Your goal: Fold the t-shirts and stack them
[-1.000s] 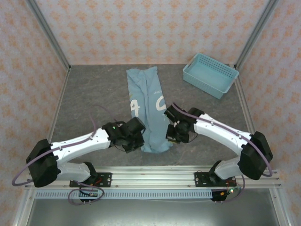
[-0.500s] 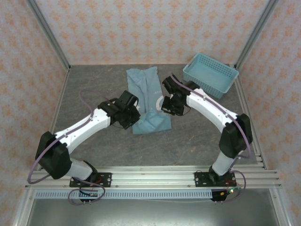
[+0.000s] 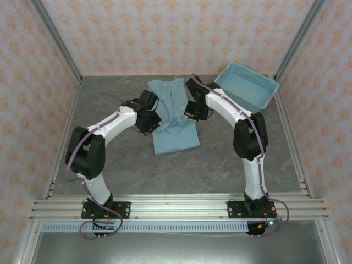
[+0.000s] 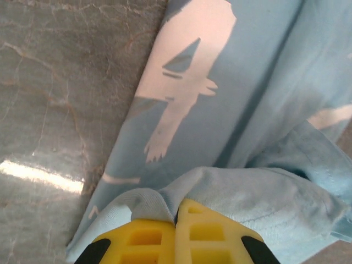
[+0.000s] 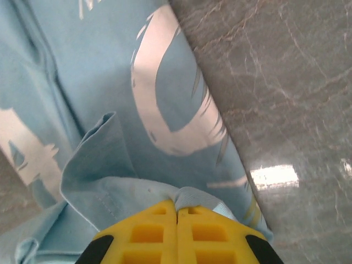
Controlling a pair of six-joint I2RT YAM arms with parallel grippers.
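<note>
The left fingers [image 4: 146, 242] were pinched shut on a bunched corner of the t-shirt's [image 4: 231, 110] hem. The right fingers [image 5: 212, 234] were clamped the same way on the other corner. Within the last second both arms had carried that near hem away from their bases and over the long strip of cloth. The fold in half looked well under way, though not yet laid flat. The light blue shirt with white lettering lay mid-tabletop [image 3: 110, 159], doubled at its near edge, left of the basket [image 3: 246, 87].
</note>
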